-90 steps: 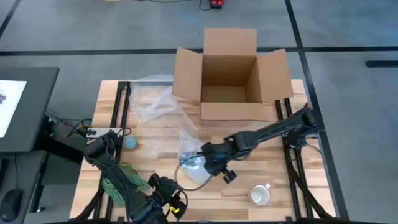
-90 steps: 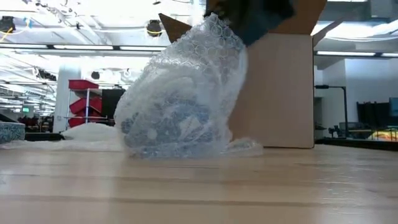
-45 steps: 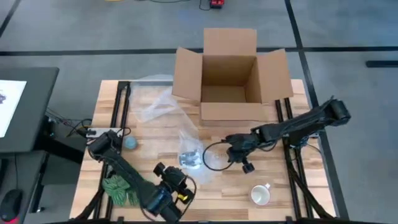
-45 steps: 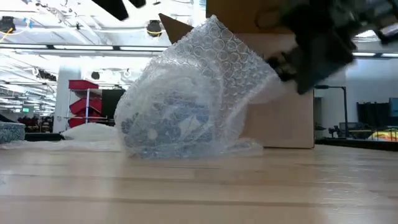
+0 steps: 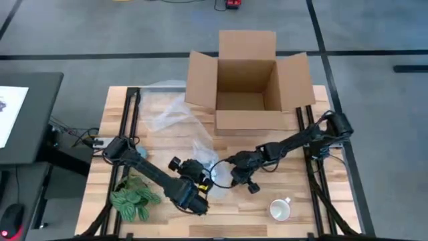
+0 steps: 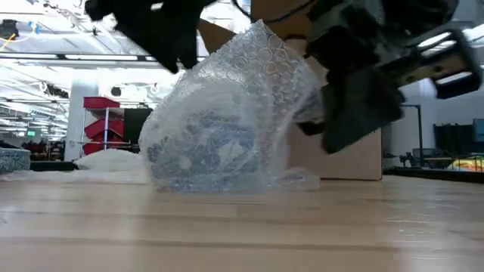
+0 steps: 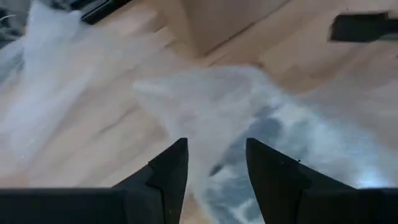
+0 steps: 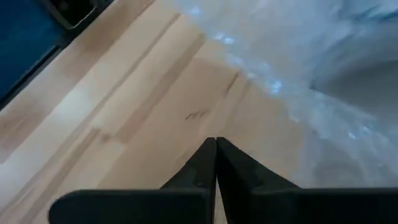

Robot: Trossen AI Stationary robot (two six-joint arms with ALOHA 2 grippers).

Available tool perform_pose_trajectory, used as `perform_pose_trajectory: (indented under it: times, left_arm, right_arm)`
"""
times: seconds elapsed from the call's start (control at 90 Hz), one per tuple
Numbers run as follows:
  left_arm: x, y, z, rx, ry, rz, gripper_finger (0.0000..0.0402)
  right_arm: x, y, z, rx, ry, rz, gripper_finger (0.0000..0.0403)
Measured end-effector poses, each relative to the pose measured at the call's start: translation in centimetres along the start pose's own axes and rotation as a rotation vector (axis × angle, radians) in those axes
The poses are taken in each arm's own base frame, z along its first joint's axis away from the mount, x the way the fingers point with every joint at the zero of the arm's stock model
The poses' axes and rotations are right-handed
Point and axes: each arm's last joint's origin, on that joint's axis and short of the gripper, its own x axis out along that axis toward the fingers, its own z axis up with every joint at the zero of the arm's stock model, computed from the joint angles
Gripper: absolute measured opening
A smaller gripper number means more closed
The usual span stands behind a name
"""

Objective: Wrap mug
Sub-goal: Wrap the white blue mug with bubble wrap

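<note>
Both grippers are placed at the wrapped mug [image 5: 205, 171], which sits in a loose bubble wrap [image 6: 227, 113] near the middle of the table [image 5: 267, 137], a little toward the front. The left gripper [image 5: 195, 175] is seen just beside the bundle on its left, fingers parted with wrap between them but not pinched. The right gripper [image 5: 235, 175] is just beside it on the right, fingers pressed together on nothing. The mug therefore lies between the two tools, the left one being nearer. A cardboard box [image 5: 249, 84] stands open behind, a bare white mug [image 5: 279, 209] is near the front right, and free wood remains in front.
</note>
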Motion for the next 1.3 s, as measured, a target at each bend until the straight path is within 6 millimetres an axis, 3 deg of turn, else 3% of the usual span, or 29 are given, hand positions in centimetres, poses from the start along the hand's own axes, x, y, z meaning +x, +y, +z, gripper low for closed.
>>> perform_pose_trajectory:
  times: [0.144, 0.356, 0.622, 0.789, 0.967, 1.078, 1.3]
  left_arm:
    - [0.9, 0.2, -1.8, -0.044, -0.003, 0.010, 0.0141]
    - [1.9, -0.4, -3.4, -0.066, -0.002, -0.040, 0.0141]
    - [3.1, -0.6, -4.4, -0.077, -0.051, -0.079, 0.0141]
    - [3.5, -0.8, -4.7, -0.087, -0.089, -0.101, 0.0141]
    - [3.6, -0.8, -4.7, -0.087, -0.089, -0.098, 0.0141]
    - [2.7, -0.8, -4.3, -0.104, -0.077, -0.088, 0.0141]
    - [-1.4, -0.7, -1.1, -0.108, -0.060, -0.099, 0.0141]
  right_arm:
    - [-0.7, -1.6, 0.6, 0.082, -0.066, -0.123, 0.0000]
    - [-1.1, -3.0, 1.1, 0.149, -0.155, -0.163, 0.0000]
    - [1.7, -3.4, 0.6, 0.146, -0.169, -0.143, 0.0000]
    - [3.8, -4.5, 1.6, 0.149, -0.173, -0.140, 0.0000]
    - [4.6, -5.5, 1.8, 0.142, -0.167, -0.151, 0.0000]
    - [4.5, -5.6, 1.7, 0.134, -0.161, -0.164, 0.0000]
    - [3.3, -5.4, 2.2, 0.140, -0.139, -0.178, 0.0000]
